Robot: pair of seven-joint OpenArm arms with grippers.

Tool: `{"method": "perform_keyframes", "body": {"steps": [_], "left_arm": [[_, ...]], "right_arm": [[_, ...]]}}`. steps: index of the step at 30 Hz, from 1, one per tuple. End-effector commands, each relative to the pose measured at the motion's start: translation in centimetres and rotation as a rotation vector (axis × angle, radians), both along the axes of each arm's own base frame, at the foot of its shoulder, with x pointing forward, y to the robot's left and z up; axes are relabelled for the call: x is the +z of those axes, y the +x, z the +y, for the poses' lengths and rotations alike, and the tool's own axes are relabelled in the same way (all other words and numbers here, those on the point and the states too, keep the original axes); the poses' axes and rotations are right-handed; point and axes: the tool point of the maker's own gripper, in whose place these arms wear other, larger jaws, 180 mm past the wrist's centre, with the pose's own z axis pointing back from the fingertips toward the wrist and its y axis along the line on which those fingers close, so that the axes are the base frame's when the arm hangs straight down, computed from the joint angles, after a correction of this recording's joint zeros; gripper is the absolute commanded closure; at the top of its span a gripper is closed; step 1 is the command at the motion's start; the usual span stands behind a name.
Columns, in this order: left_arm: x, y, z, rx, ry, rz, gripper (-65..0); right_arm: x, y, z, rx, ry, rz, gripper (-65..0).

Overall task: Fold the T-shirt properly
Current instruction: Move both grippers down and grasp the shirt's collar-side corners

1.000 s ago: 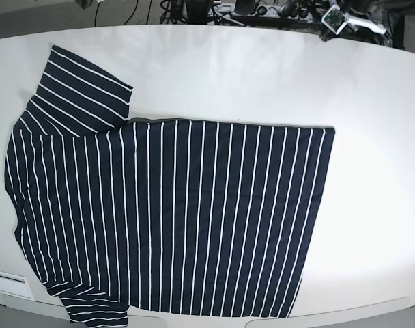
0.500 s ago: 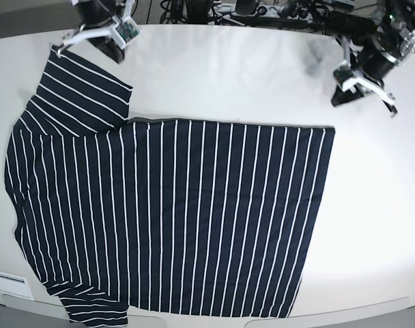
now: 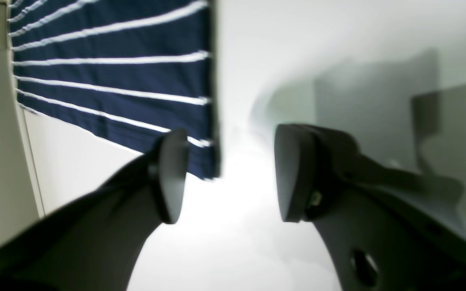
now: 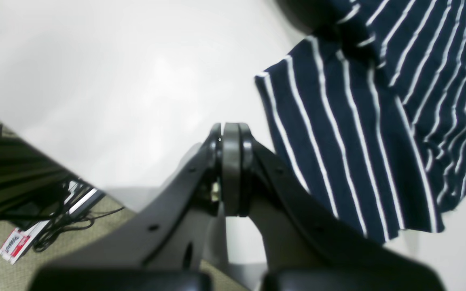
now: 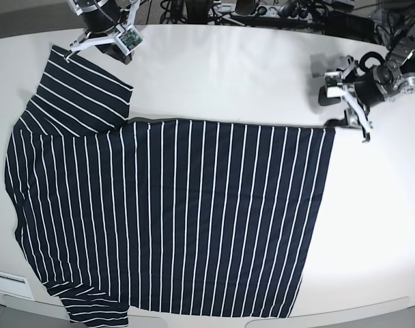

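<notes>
step: reaching in, no fold begun | T-shirt (image 5: 173,212) flat across the surface (image 5: 248,75), frame centre-left | left hand (image 3: 227,173) spread beside hem corner, upper right | right hand (image 4: 231,169) pressed together, empty, near sleeve, upper left | next: I pinch both corners.

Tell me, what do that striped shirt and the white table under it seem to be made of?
The T-shirt looks like soft knit fabric, perhaps cotton: it lies limp and flat, matte navy with thin white stripes, and ripples near the sleeve. The table looks like a hard, smooth white board, perhaps laminate or painted wood: its semi-gloss top mirrors the lights and throws soft reflections. Neither material is certain from looks alone.
</notes>
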Motion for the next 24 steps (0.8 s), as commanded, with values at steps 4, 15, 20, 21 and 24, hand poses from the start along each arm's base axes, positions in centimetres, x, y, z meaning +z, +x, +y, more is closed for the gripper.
{"method": "perform_keyframes", "body": {"steps": [4,15,20,21,24], "left_arm": [[-1.6,0.6,1.9,-0.017,0.094,0.039,-36.4],[-5.0,1.3,2.9,-0.125,0.207,0.085,-36.4],[-5.8,2.3,1.5,-0.138,0.193,0.082,-36.4],[-6.0,2.3,1.2,-0.139,0.189,0.082,-36.3],[-6.1,2.4,0.7,-0.14,0.18,0.08,-23.4]], "right_arm": [[0.7,0.3,0.0,0.001,0.005,-0.027,0.0],[0.6,0.3,-0.2,-0.003,-0.005,-0.022,0.0],[0.7,0.6,-0.6,0.01,-0.055,-0.048,0.0],[0.8,0.6,-0.8,0.013,-0.068,-0.053,0.0],[0.8,0.6,-0.9,0.015,-0.08,-0.055,-11.7]]}}
